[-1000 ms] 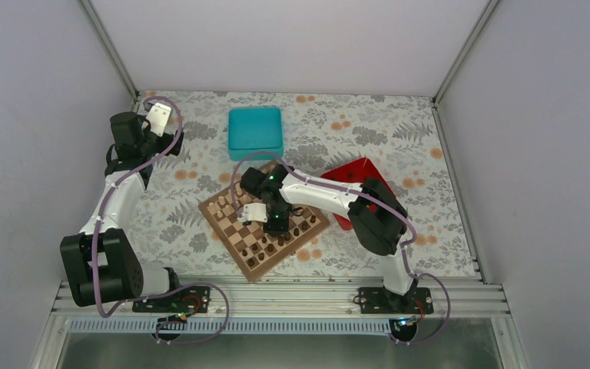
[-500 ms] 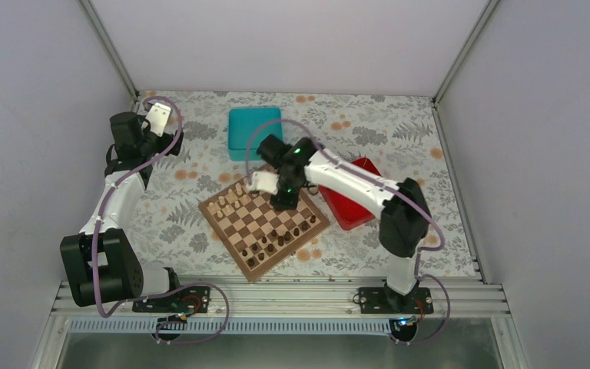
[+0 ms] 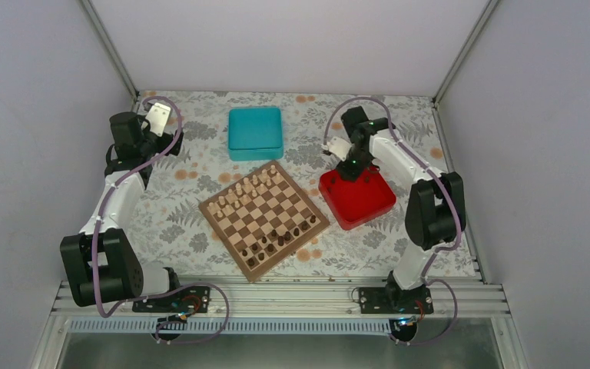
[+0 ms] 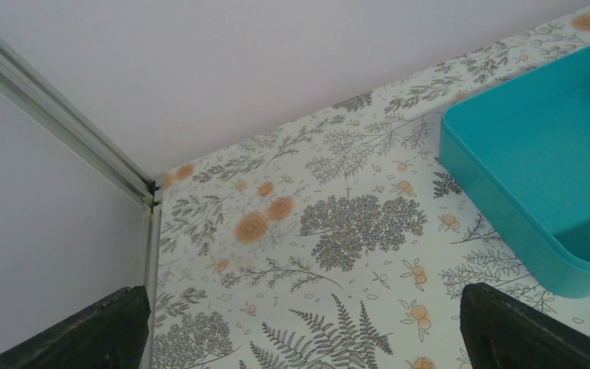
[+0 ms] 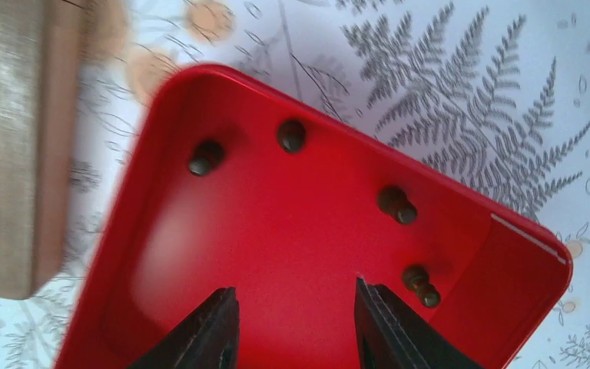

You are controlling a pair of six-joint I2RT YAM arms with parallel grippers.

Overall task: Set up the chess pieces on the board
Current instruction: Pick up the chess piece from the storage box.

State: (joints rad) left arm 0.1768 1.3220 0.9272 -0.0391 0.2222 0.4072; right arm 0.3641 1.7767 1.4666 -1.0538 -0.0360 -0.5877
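Observation:
The chessboard (image 3: 263,219) lies at the table's middle, turned diagonally. Several dark pieces (image 3: 280,234) stand along its near-right side, and pale pieces (image 3: 242,192) along its far-left side. Several more dark pieces (image 5: 396,204) lie loose in the red tray (image 5: 276,223), which sits right of the board (image 3: 357,198). My right gripper (image 5: 294,292) hangs open and empty over the tray floor, near the tray's far corner in the top view (image 3: 349,163). My left gripper (image 4: 305,338) is open and empty over the cloth at the far left (image 3: 157,127).
A teal box (image 3: 255,132) stands behind the board and also shows at the right of the left wrist view (image 4: 538,154). The board's wooden edge (image 5: 15,154) is blurred at the left of the right wrist view. Walls and metal rails close in the table.
My right arm has swung from over the board's dark pieces to the right and back, ending above the red tray. The left arm has not moved.

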